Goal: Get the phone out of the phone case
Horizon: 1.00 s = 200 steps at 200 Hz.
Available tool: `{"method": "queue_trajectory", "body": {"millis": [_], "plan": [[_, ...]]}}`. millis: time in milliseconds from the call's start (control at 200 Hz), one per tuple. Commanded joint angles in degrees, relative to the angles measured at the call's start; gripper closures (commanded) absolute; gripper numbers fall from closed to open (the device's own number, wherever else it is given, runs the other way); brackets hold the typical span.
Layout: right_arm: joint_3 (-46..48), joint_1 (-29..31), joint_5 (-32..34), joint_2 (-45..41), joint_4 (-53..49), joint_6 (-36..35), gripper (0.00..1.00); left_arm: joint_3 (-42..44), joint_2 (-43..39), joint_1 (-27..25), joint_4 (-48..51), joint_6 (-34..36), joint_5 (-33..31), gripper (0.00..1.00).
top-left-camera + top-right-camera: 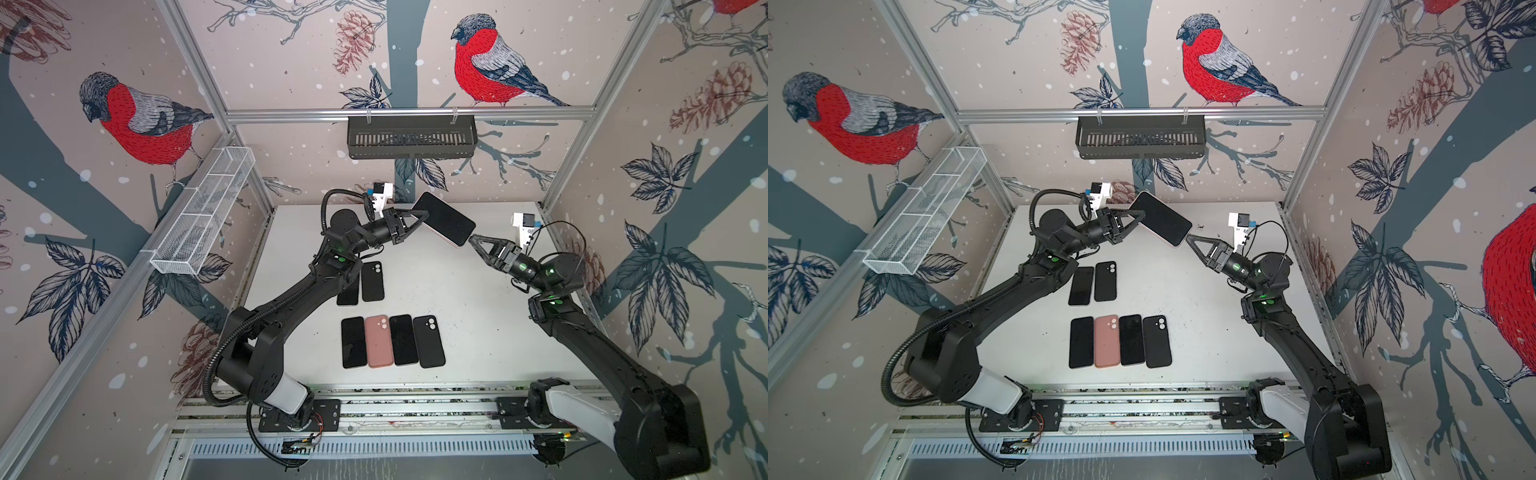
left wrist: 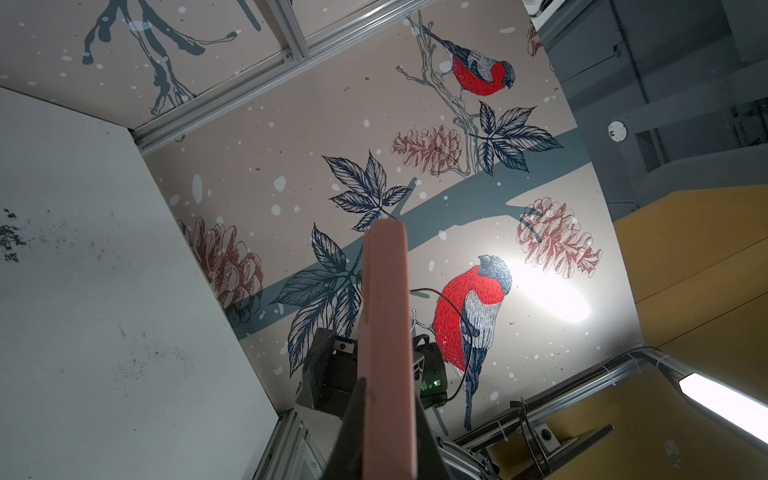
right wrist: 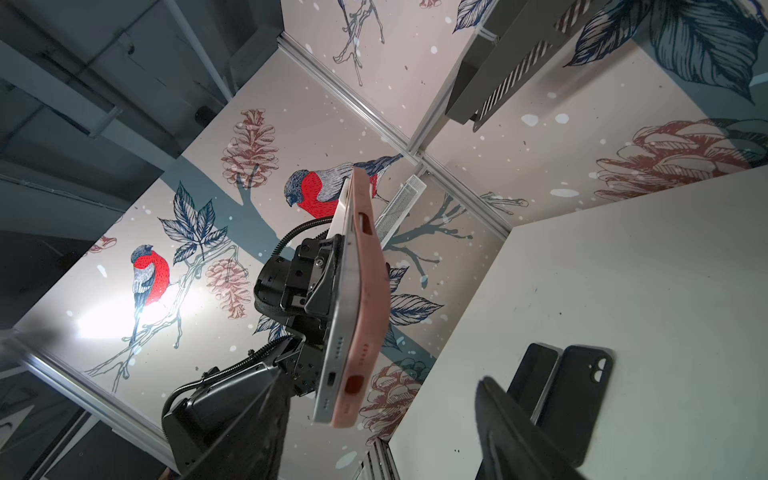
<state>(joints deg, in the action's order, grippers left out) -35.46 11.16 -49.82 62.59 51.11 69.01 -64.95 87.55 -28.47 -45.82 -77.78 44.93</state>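
Bird-print walls box in a white counter point(image 1: 478, 316); your left end effector point(image 1: 419, 219) holds the cased phone aloft.

It is clamped across the pink phone case point(image 3: 370, 291) above the counter's far half. The phone point(image 1: 444, 222) sits in it, screen up, its silver edge parted from the case at the end nearest the right wrist camera. Your right end effector point(image 1: 474, 243) stands with jaws apart just beside that end of the phone. Other phones and cases point(image 1: 392, 340) lie on the counter.

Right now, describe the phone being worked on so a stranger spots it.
Look under the black wall basket at the table's back edge. There the left arm's fingers pinch a dark-screened phone in a pink case, the only one held aloft.
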Motion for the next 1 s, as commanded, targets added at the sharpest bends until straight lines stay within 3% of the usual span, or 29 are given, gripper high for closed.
{"method": "queue_trajectory", "body": {"millis": [0,996], "plan": [[0.3,0.5,-0.5,0.8,3.2,-0.2,0.29,0.4,-0.5,0.0,-8.4,-2.3,0.5,1.00],[0.6,2.0,0.6,2.4,5.1,1.3,0.29,1.7,-0.9,-1.7,-11.5,-2.0,0.3,1.00]]}}
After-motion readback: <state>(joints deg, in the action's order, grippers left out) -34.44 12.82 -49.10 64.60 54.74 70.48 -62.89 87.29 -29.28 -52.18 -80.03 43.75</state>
